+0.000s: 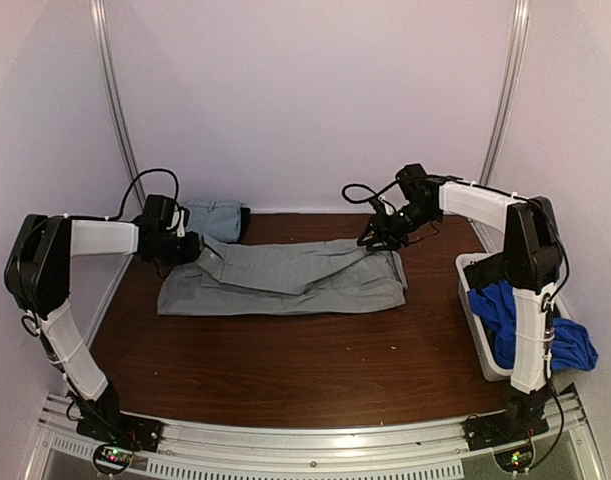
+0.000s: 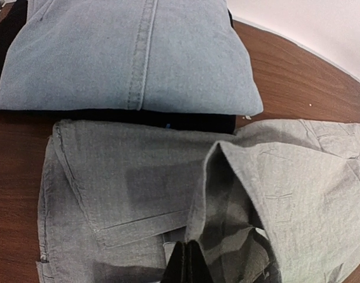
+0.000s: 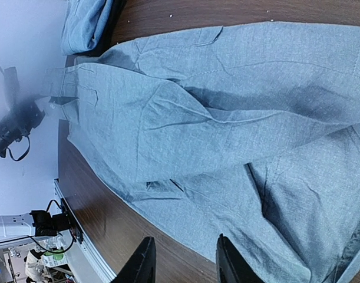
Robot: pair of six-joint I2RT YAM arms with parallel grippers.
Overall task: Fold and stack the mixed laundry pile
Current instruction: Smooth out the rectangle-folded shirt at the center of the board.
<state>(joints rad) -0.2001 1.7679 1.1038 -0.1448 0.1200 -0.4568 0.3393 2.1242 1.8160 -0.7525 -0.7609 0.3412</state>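
You see the grey trousers (image 1: pixel 285 278) lying spread across the middle of the bench (image 1: pixel 285 365), with the waist toward the left and the legs toward the right. They are partly folded along their length and quite wrinkled.

Your left end effector (image 1: pixel 185 247) is at the waist end. In the left wrist view it (image 2: pixel 187 265) is clenched, and a ridge of the trouser cloth rises up into its tips, so it is grasping the grey trousers there.

Your right end effector (image 1: pixel 383 235) is over the far right end of the trousers, at the leg side. In the right wrist view its fingers (image 3: pixel 145 262) stand apart with nothing between them; it is released, and you see only cloth and wood below it.

Behind the waist, at the back left of the bench, a folded light blue-grey garment (image 2: pixel 132 53) rests on top of a dark piece (image 2: pixel 197 121). This stack lies just beside the trousers.

At the right edge of the bench stands the white bin (image 1: pixel 480 350). A blue cloth (image 1: pixel 505 310) lies in it and hangs over its outer side.
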